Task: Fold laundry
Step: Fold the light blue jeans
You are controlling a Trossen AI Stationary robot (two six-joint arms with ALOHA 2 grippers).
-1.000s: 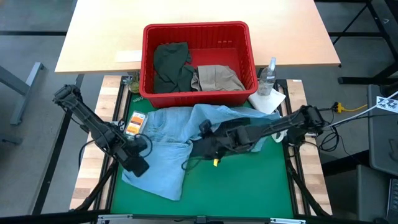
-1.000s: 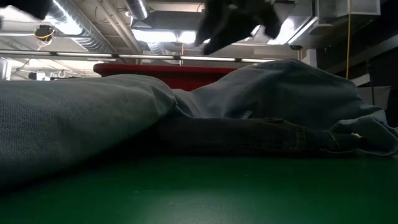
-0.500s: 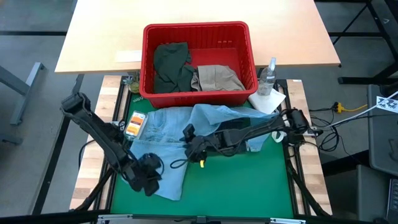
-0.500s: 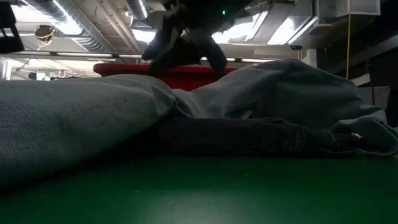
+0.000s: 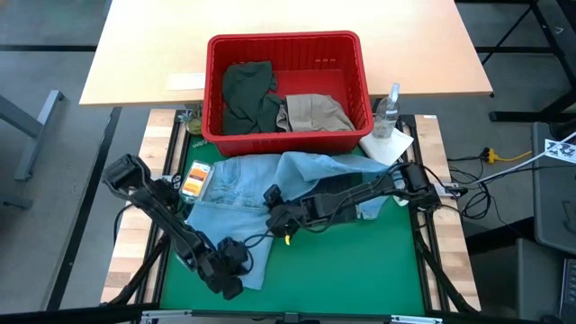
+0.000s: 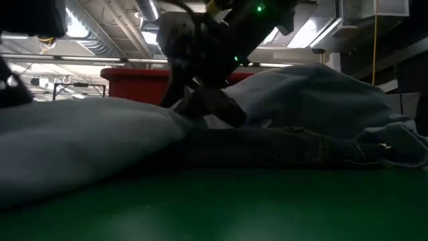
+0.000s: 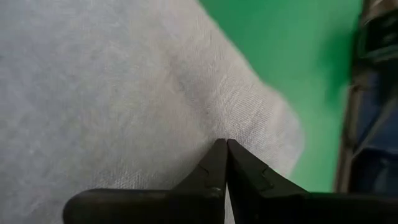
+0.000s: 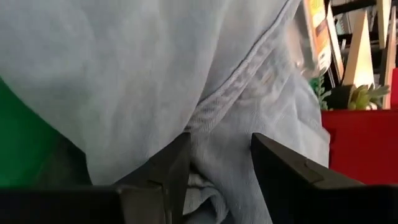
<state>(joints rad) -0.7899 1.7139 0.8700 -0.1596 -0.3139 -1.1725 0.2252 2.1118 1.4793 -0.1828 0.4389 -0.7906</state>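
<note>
Light blue denim (image 5: pixel 229 193) lies spread on the green mat, with dark navy jeans (image 6: pixel 281 147) lying partly under it at the right. My left gripper (image 7: pixel 224 149) is shut, its tips at the denim's near left corner (image 5: pixel 247 270). My right gripper (image 8: pixel 214 165) stands open over the middle of the denim, with a seamed ridge of cloth (image 8: pixel 230 99) ahead of its two fingers. In the low view it reaches down to the denim (image 6: pixel 214 107). A dark olive piece (image 5: pixel 247 94) and a beige khaki piece (image 5: pixel 310 112) lie in the basket. My left gripper points its shut fingertips (image 7: pixel 217 155) slanting down at the denim, close to its near corner; I cannot tell whether they touch the cloth. My right gripper has a finger (image 8: pixel 168 168) on either side of the denim ridge, slanting down from the right; I cannot tell whether they touch it.
A red basket (image 5: pixel 216 54) stands at the mat's far edge. A clear spray bottle (image 5: pixel 389 106) and a white cloth (image 5: pixel 385 146) sit at the far right. An orange-labelled packet (image 5: pixel 196 178) lies at the left. Bare green mat (image 5: pixel 351 270) spreads at the near right.
My left gripper has gone down and toward the table's near edge, along the denim's left side to its near corner. My right gripper has sunk and gone toward the left, down to the middle of the denim. The denim's left part has sunk and lies flatter; the other garments lie as before.
</note>
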